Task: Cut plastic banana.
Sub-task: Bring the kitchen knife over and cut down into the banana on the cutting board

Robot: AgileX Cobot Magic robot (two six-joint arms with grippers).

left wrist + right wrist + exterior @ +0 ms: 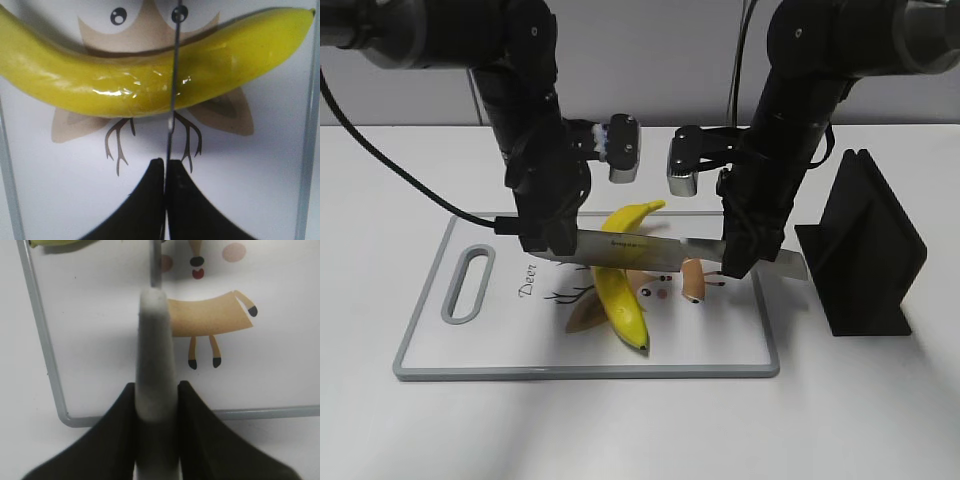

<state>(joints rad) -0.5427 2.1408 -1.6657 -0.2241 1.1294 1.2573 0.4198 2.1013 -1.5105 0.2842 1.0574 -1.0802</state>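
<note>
While both arms grip a knife [650, 250] between them, the plastic banana [623, 272] lies whole beneath its blade.

The banana rests on the white cutting board [440, 350], across its printed deer drawing, stem toward the far edge and dark tip toward the near edge. The left fingers [150, 200] are pinched together on the thin blade end; the right fingers [200, 440] clamp the grey handle. A black knife stand [865, 255] sits on the surface, right of the board.

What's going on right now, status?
Left gripper pinches the knife blade; right gripper clamps its handle. Blade across the plastic banana, uncut. Nothing in the way.
</note>
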